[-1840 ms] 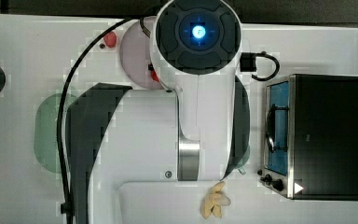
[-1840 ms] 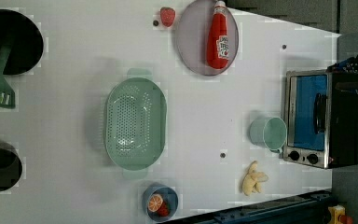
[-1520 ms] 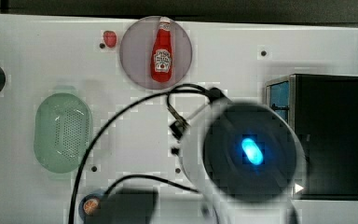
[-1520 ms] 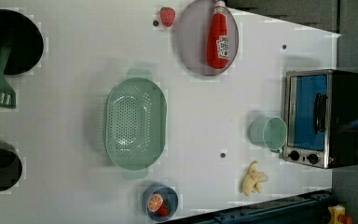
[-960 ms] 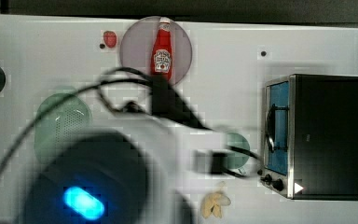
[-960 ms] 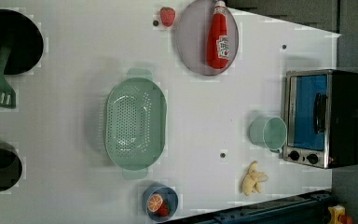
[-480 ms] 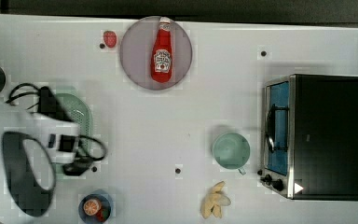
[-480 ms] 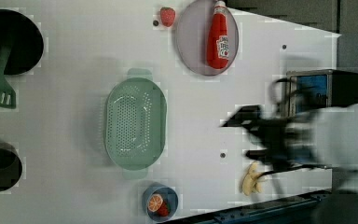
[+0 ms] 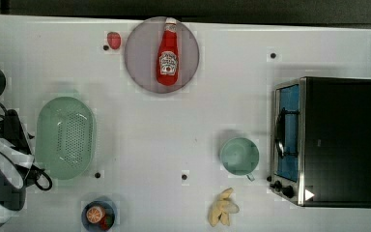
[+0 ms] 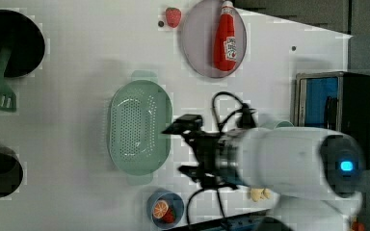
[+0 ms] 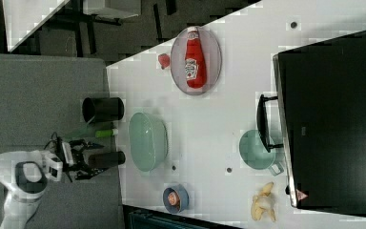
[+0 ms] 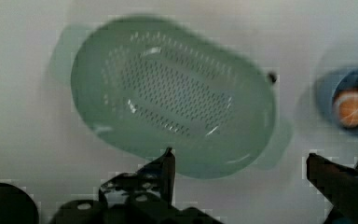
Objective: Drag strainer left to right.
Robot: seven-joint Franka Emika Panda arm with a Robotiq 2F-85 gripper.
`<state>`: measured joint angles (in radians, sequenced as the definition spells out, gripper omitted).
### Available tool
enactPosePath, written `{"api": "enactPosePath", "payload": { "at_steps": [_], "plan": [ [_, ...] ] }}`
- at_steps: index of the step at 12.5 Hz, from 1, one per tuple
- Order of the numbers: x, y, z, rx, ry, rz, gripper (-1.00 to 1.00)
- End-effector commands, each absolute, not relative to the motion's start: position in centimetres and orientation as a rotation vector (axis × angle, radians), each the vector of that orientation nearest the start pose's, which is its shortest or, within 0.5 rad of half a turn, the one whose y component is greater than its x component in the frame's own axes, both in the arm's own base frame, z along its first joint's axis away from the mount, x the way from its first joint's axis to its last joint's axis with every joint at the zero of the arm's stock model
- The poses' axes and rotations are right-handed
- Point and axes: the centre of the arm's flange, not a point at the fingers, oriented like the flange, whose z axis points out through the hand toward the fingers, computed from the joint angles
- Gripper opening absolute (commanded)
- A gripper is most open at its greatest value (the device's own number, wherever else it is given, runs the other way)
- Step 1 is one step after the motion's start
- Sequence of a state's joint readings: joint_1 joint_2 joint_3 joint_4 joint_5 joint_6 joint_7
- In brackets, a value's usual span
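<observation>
On a white table (image 9: 183, 121), beside the mint-green strainer (image 9: 65, 137): gripper (image 12: 240, 175), jaws spread wide, empty. Approach under way; next, seating a finger on the rim before dragging toward the toaster oven (image 9: 326, 140).

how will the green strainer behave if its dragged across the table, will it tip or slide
The strainer looks like thin moulded plastic, so probably light and stiff. Its wide, low oval bowl sits flat, so tipping seems unlikely. On the smooth white table it should slide easily, perhaps swivelling if pulled off-centre.

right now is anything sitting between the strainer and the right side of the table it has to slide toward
Yes, the green cup. In the top view, bare table runs rightward from the strainer until the green cup and the toaster oven near the far right.
</observation>
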<state>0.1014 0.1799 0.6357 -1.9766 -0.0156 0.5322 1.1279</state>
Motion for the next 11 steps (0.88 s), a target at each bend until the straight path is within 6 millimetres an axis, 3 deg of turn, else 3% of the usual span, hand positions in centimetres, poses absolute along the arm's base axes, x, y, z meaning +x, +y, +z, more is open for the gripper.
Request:
{"api": "enactPosePath", "payload": {
  "at_steps": [1,3,6,8,11],
  "plan": [
    [45.8,34.2,31.0,-2.416,2.085,0.231,1.0],
    [46.6,35.0,26.7,-2.299,2.124,0.288,1.0],
    [47.6,34.7,21.4,-2.282,2.086,0.252,1.0],
    [47.8,33.7,19.1,-2.248,2.16,0.248,1.0],
    [48.0,31.7,17.3,-2.236,2.235,0.215,1.0]
  ]
}}
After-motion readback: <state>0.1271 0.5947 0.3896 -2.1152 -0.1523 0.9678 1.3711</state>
